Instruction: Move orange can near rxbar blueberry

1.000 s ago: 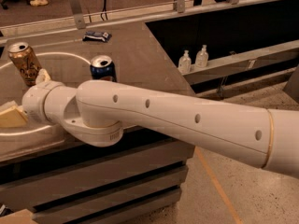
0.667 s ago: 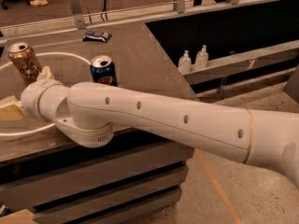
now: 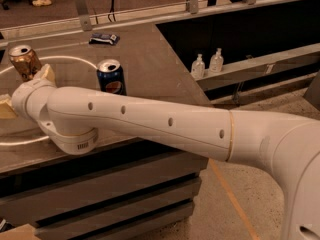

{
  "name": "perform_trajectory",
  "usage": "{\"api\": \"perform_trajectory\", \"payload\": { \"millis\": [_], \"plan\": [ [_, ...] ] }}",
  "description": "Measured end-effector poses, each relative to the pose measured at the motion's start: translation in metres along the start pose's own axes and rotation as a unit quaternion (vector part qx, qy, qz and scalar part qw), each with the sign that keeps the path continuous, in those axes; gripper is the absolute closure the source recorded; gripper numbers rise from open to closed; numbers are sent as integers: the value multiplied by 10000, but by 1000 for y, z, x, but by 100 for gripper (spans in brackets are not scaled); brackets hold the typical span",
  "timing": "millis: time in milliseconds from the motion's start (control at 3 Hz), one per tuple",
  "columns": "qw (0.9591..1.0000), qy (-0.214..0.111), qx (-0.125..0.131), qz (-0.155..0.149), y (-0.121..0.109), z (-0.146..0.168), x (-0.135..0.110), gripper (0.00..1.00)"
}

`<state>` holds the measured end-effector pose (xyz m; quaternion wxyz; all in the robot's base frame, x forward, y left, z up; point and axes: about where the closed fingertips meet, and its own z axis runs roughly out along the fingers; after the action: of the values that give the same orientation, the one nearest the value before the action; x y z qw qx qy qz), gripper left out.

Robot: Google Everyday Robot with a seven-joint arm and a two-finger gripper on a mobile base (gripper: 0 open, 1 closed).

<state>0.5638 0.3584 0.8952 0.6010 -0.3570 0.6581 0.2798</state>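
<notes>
A: Orange can (image 3: 24, 61): bronze-gold body, silver top. Bar (image 3: 104, 38): dark blue, pale lettering.
B: Noted. Pepsi can (image 3: 111, 77): dark blue, red-white-blue roundel, silver lid.
A: Gripper (image 3: 26, 90), at the table's left edge just below the orange can: cream-tan pads (image 3: 47, 73), set apart (wrist off-white).
B: Arm (image 3: 165, 126): off-white, a row of small dark dots, one thin tan band. Table (image 3: 150, 54): grey-brown, with a white looping line. Floor (image 3: 260, 194): speckled beige, one orange stripe.

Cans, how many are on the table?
2. The orange can stands at the far left of the table, just behind the hand; the Pepsi can stands to its right. The arm may hide more.
</notes>
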Motion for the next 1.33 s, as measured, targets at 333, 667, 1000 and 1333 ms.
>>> {"api": "perform_trajectory", "payload": {
  "millis": [333,667,1000,1333],
  "plan": [
    [9997,162,196,-41,-9,12,0,0],
    [9987,287,408,72,-17,26,7,0],
    [9980,279,561,125,-24,38,8,0],
    [9968,265,746,68,-33,53,10,0]
  ]
}}
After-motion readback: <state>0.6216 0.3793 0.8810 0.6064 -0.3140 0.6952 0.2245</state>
